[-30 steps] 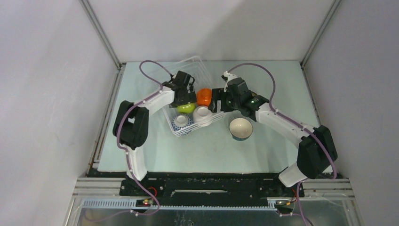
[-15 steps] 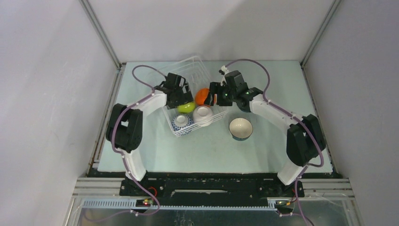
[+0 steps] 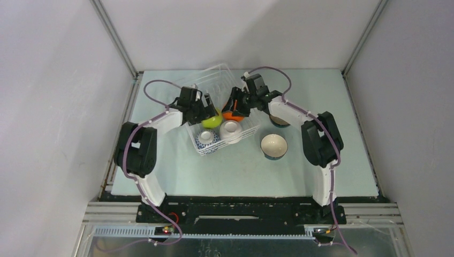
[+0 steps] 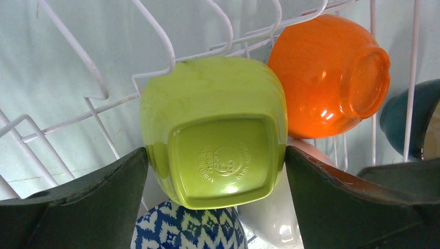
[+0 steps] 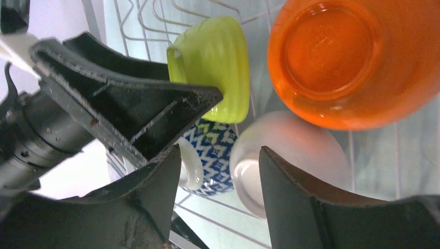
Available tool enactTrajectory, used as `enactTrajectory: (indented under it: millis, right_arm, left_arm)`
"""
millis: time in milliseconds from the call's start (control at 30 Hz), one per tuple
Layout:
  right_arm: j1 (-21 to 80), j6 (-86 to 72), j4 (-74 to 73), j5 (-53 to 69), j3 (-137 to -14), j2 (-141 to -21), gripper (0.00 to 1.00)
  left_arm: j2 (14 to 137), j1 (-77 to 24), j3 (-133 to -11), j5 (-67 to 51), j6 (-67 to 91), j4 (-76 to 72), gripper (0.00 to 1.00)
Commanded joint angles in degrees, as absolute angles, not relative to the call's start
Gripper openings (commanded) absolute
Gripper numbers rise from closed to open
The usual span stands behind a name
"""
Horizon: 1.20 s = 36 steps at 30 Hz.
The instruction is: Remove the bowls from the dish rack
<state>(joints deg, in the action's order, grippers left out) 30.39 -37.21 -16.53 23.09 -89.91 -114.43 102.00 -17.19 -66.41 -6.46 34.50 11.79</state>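
"Left claw (image 4: pixel 216 153) status?"
"Pinching the lime bowl (image 4: pixel 212 124) in the rack (image 3: pixel 214 70); right claw (image 5: pixel 219 150) closing over the orange bowl."
"Progress?"
"Two bowls (image 3: pixel 273 145) on the table (image 3: pixel 225 171); four remain racked."

1. A pale green bench (image 3: pixel 225 171) fills the middle of the top view, rectangular and matte.
2. A plain white back wall (image 3: pixel 235 32) rises behind it.
3. Grey-white side walls stand on the left (image 3: pixel 48 107) and on the right (image 3: pixel 412 107).
4. Two slanted metal struts, one left (image 3: pixel 115 38) and one right (image 3: pixel 364 36), mark the back corners.
5. A black rail (image 3: pixel 241 211) runs along the bench's near edge.
6. Below the rail lies a shiny metal tray (image 3: pixel 241 245) with a pale perforated strip (image 3: pixel 230 231) on its upper edge.
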Motion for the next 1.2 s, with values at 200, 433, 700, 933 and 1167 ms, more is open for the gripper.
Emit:
enactTrajectory:
  millis: [200, 433, 700, 933, 1167]
  right_arm:
    - [30.2, -49.2, -10.1, 24.4, -93.1, -120.1, 0.58]
    - [31.0, -53.6, -6.6, 25.3, -94.1, -123.8, 0.57]
    - [31.0, -58.6, -0.6, 27.6, -95.2, -127.3, 0.56]
    - [31.0, -65.3, 11.3, 32.1, -94.1, -129.8, 0.55]
    - [30.9, -69.3, 18.7, 33.9, -90.5, -128.3, 0.50]
  left_arm:
    - [100.1, -15.5, -60.4, -13.4, 35.7, 6.1, 0.80]
    - [99.1, -14.3, -58.3, -15.7, 35.9, 3.6, 0.80]
    - [98.8, -13.2, -56.8, -19.1, 36.0, 0.9, 0.80]
    - [98.4, -12.8, -56.5, -20.7, 35.5, 0.3, 0.80]
    - [97.1, -12.7, -56.7, -21.7, 35.8, 0.3, 0.80]
